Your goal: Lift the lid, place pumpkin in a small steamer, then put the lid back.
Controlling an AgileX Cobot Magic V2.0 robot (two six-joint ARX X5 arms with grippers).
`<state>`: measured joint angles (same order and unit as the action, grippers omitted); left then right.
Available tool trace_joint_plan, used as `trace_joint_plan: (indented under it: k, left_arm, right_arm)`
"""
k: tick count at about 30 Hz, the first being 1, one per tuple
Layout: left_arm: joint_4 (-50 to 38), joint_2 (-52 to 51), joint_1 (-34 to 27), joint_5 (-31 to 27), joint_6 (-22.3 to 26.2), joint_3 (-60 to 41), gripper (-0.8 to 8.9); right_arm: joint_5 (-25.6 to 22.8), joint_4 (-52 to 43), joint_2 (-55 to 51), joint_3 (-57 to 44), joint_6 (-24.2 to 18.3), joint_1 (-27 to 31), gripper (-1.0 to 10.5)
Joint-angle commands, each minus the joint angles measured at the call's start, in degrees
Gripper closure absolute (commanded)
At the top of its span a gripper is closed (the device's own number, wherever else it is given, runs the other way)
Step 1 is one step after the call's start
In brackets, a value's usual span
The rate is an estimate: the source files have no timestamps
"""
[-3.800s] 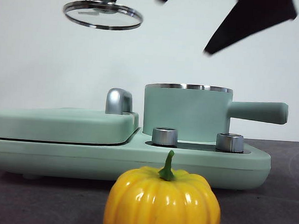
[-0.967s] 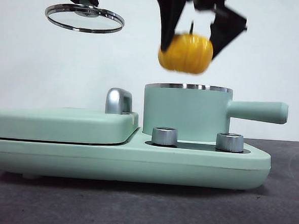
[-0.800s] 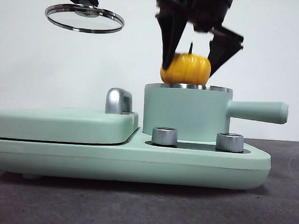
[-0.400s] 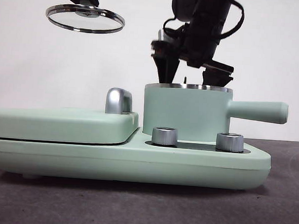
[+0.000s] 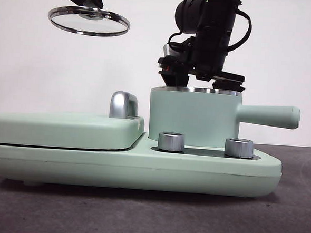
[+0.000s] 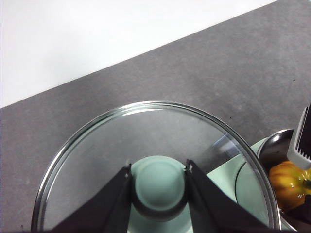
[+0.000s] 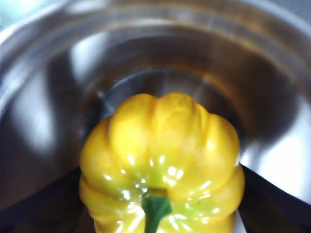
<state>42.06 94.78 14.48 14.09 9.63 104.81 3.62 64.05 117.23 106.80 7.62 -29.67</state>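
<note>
Both wrist views show the pumpkin (image 7: 163, 165) gripped by the right pincer (image 7: 160, 194) inside the small steamer (image 7: 272, 97).

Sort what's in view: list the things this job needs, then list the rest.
Job:
lid, held up by left gripper
pumpkin, between right gripper jaws
small steamer

Rest:
flat hinged cover
two steel knobs

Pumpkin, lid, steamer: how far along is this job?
Done: the lid is off, held in the air by its knob in the left end effector. In hand: the right end effector has the pumpkin down inside the small steamer, jaws at its sides. Left: release, withdraw, and put the lid back.
</note>
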Motion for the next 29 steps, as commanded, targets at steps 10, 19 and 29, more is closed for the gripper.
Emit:
trace_joint_plan:
  k: [10,19,29]
  left_arm:
    - [-1.9,2.3,0.1,0.5,-1.0,1.2,7.98]
    - [-2.4,2.6,0.1,0.5,-1.4,1.2,7.98]
    - [-2.4,2.6,0.2,0.5,-1.9,1.2,7.98]
  right_arm:
    - [-0.7,1.0,2.7,1.6,-1.0,-1.0,6.1]
    - [-0.7,1.6,2.7,1.6,-1.0,-1.0,4.5]
    - [-1.9,5.7,2.6,7.1,-0.8,-1.0,4.5]
